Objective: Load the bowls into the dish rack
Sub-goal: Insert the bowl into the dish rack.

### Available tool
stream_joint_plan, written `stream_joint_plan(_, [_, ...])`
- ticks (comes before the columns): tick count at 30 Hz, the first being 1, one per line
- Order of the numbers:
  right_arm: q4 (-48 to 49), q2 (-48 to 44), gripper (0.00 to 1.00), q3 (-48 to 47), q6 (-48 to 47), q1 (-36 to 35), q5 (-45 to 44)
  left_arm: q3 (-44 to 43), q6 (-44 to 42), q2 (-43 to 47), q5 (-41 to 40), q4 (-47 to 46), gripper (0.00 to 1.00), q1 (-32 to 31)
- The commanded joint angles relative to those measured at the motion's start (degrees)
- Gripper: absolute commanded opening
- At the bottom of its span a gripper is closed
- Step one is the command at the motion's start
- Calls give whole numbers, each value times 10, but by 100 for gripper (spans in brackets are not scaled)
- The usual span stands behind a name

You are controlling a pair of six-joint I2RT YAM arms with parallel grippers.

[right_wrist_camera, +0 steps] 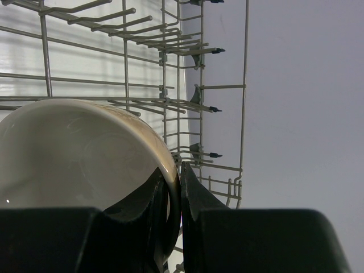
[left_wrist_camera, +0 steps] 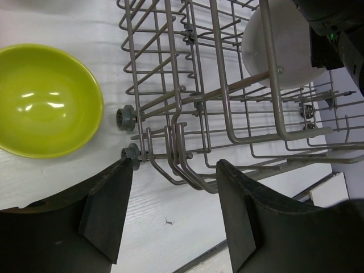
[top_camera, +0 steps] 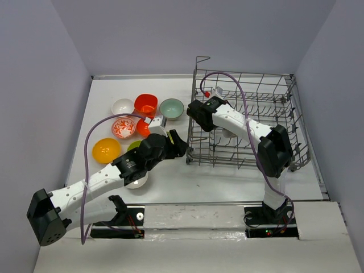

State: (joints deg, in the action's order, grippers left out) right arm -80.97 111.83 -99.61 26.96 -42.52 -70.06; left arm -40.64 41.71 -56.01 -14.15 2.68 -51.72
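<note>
Item: small glossy white round bowl (right_wrist_camera: 74, 153). Loc: inside grey wire dish rack (top_camera: 273, 77), left end, rim pinched by right gripper (right_wrist_camera: 179, 170). Prob. light, stiff, slick, chippable; take by rim. Left gripper (left_wrist_camera: 173, 170) spread wide, empty, nr lime green bowl (left_wrist_camera: 42, 102).

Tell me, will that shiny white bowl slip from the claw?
It might. The glossy round white bowl is pinched only at its rim by the right claw, and its glaze looks slick. It looks hard, so a drop onto the grey wire dish rack could chip it.
</note>
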Motion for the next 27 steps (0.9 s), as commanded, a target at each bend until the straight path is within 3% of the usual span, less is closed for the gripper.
stream_joint_plan(1, [19, -13, 8, -11, 20, -9, -22, 12, 19, -8, -10, -50, 69, -10])
stream_joint_plan(20, [17, -12, 8, -8, 22, -9, -21, 7, 33, -107, -11, -103, 65, -22])
stream_joint_plan(27, [19, -11, 8, -7, 21, -9, -22, -5, 37, -142, -17, -113, 54, -24])
